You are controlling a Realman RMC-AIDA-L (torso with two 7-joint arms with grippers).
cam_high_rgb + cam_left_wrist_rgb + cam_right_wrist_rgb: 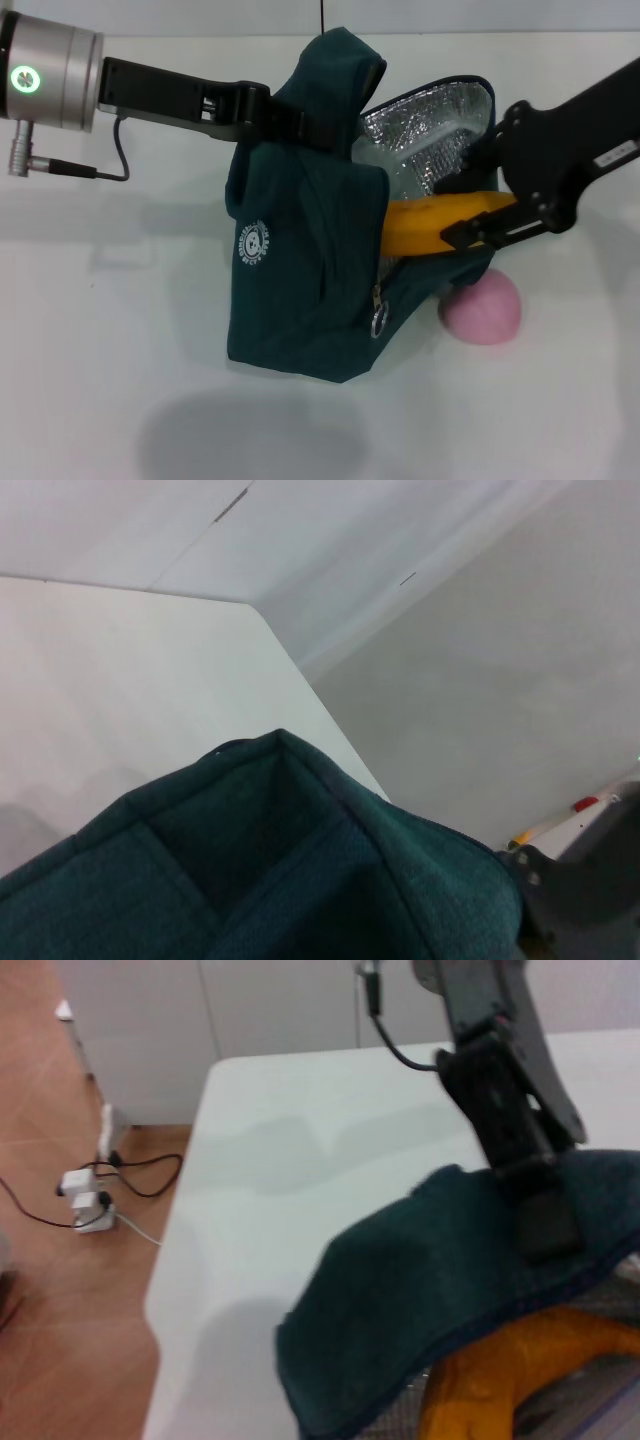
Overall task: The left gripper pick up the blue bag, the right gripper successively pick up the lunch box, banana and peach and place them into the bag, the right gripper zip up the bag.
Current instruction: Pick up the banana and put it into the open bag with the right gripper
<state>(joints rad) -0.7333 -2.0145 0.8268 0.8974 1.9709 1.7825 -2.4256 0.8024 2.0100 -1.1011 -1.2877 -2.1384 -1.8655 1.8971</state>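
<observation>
- The right gripper (478, 222) was clamped on the banana (430, 226), its black fingers pinching the fruit's outer end at the mouth of the blue bag (300, 300).
- The banana lay nearly level, its inner end pushed into the opening against the silver foil lining (425, 140), its outer end toward 3 o'clock under the gripper.
- In the right wrist view the banana (520, 1360) showed just beneath the dark fabric rim of the bag (420, 1290), partly covered by it.
- The left gripper (285, 122) was clamped on the upper fabric of the bag near its handle, holding that top edge raised; its fingertips were buried in the cloth.
- The left arm reached in from 9 o'clock, level above the white table (120, 380).
- The bag stood in the middle of the table, its opening turned toward 2 o'clock, with a round white logo (254, 245) on its near face and a metal ring zipper pull (380, 322) hanging at the lower front edge.
- The peach (482, 308) rested on the table at about 4 o'clock from the bag, touching or just beside its lower corner and below the gripped banana.
- The lunch box could not be made out.
- The left wrist view showed the teal fabric (270, 870) close up in its lower part, with the white table beyond.
</observation>
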